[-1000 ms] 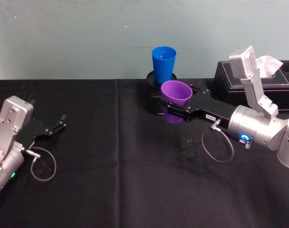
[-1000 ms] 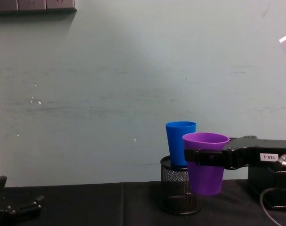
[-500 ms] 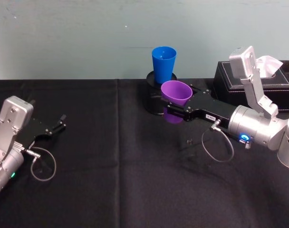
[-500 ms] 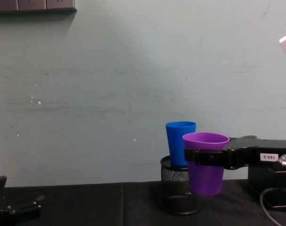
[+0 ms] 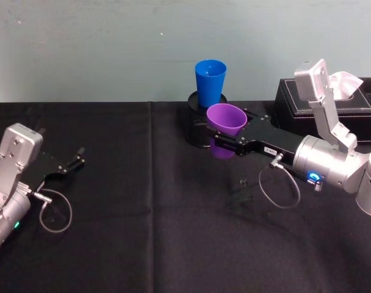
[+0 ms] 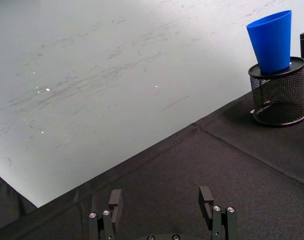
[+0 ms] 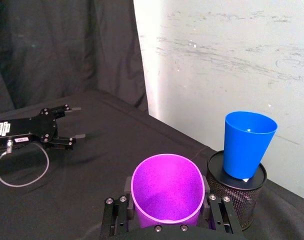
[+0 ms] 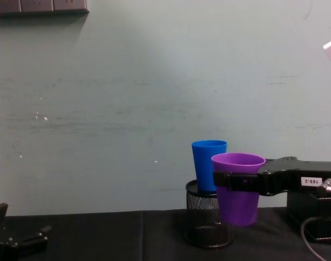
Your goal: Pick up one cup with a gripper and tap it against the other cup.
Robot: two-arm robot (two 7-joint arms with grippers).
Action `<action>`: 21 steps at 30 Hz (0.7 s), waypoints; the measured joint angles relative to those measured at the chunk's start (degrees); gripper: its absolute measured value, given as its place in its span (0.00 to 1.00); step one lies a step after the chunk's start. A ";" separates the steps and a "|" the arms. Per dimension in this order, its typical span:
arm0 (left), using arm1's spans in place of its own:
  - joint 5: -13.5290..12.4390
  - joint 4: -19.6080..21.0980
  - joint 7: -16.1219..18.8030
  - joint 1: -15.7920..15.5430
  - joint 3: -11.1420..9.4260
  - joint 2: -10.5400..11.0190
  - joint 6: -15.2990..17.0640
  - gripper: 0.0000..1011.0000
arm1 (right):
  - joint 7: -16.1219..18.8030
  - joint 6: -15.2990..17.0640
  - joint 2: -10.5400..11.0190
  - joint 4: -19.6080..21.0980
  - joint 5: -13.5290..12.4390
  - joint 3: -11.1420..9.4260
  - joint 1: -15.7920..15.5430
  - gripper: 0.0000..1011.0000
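The purple cup (image 5: 226, 119) is a smooth, plain plastic tumbler that tapers from a wide round mouth to a narrower base. It is open side up, and the right wrist view shows it to be empty. The right gripper (image 7: 167, 215) holds it with its jaws closed against the cup's two sides, just under the rim. In the chest view the cup stands upright, with its base lifted off the black surface (image 5: 143, 232).

The blue cup (image 5: 210, 80) has the same tapered, plain shape. It stands upright with its base on the flat, closed top of an upturned black mesh pen holder (image 8: 206, 223) at the back of the surface, near the wall. The purple cup hangs just in front of the holder, on the robot's side, with its rim slightly lower than the blue rim. The right wrist view shows a narrow gap between the two cups.

The left gripper (image 6: 159, 197) rests low at the left side of the surface, well apart from both cups, with its jaws spread and holding nothing.
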State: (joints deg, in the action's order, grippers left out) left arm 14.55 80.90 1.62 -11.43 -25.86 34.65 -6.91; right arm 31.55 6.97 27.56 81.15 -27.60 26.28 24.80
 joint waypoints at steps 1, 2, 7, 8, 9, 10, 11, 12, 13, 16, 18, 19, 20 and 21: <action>0.00 0.00 0.00 0.00 0.00 0.00 0.00 0.99 | 0.00 0.00 0.00 0.00 0.00 0.00 0.00 0.72; 0.00 0.00 0.00 0.00 0.00 0.00 0.00 0.99 | 0.00 0.00 0.00 0.00 0.00 0.00 0.00 0.72; 0.00 0.00 0.00 0.00 0.00 0.00 0.00 0.99 | 0.00 0.00 0.00 0.00 0.00 0.00 0.00 0.72; 0.00 0.00 0.00 0.00 0.00 0.00 0.00 0.99 | 0.00 0.00 0.00 0.00 0.00 0.00 0.00 0.72; 0.00 0.00 0.00 0.00 0.00 0.00 0.00 0.99 | 0.00 0.00 0.00 0.00 0.00 0.00 0.00 0.72; 0.00 0.00 0.00 0.00 0.00 0.00 0.00 0.99 | 0.00 0.00 0.00 0.00 0.00 0.00 0.00 0.72; 0.00 0.00 0.00 0.00 0.00 0.00 0.00 0.99 | 0.00 0.00 0.00 0.00 0.00 0.00 0.00 0.72; 0.00 0.00 0.00 0.00 0.00 0.00 0.00 0.99 | 0.00 0.00 0.00 0.00 0.00 0.00 0.00 0.72; 0.00 0.00 0.00 0.00 0.00 0.00 0.00 0.99 | 0.00 0.00 0.00 0.00 0.00 0.00 0.00 0.72; 0.00 0.00 0.00 0.00 0.00 0.00 0.00 0.99 | 0.00 0.00 0.00 0.00 0.00 0.00 0.00 0.72; 0.00 0.00 0.00 0.00 0.00 0.00 0.00 0.99 | 0.00 0.00 0.00 0.00 0.00 0.00 0.00 0.72; 0.00 0.00 0.00 0.00 0.00 0.00 0.00 0.99 | 0.00 0.00 0.00 0.00 0.00 0.00 0.00 0.72; 0.00 0.00 0.00 0.00 0.00 0.00 0.00 0.99 | 0.00 0.00 0.00 0.00 0.00 0.00 0.00 0.72; 0.00 0.00 0.00 0.00 0.00 0.00 0.00 0.99 | 0.00 0.00 0.00 0.00 0.00 0.00 0.00 0.72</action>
State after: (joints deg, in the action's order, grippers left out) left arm 14.55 80.90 1.62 -11.43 -25.86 34.65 -6.91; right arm 31.55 6.97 27.56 81.15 -27.60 26.28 24.80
